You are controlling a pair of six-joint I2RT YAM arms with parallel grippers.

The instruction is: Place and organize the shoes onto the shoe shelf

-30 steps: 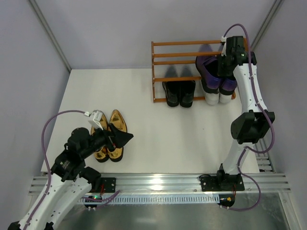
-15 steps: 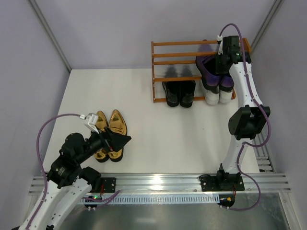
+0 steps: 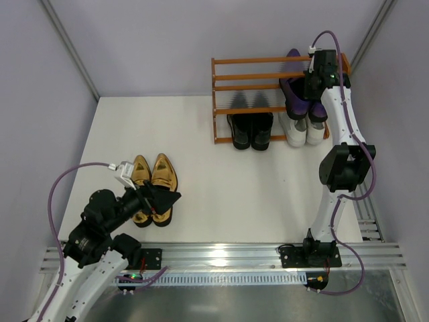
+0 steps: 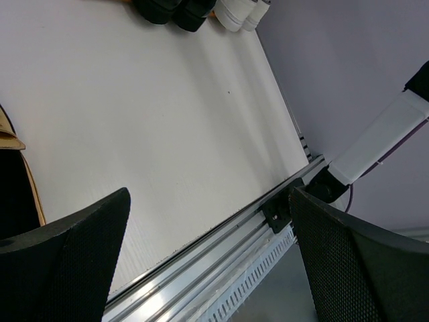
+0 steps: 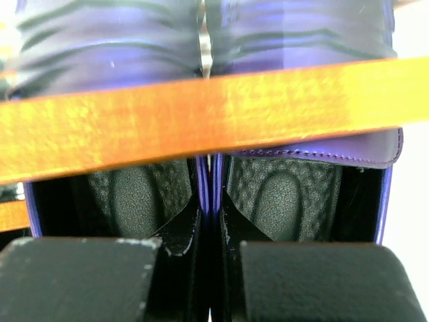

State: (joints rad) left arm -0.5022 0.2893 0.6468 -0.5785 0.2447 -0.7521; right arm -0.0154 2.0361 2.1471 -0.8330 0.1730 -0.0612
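An orange-brown wooden shelf bar (image 5: 201,121) runs across the whole picture, slightly tilted, and the pair of glossy purple loafers (image 5: 288,33) lies side by side under it, their wrinkled uppers showing above the bar and their open heels below it. Below the bar the dark, pebbled insoles (image 5: 278,198) of both shoes are visible. At the bottom, the right hand (image 5: 209,225) reaches in with its two black fingers (image 5: 177,235) nearly together, one inside each shoe, pinching the two touching inner walls between them.
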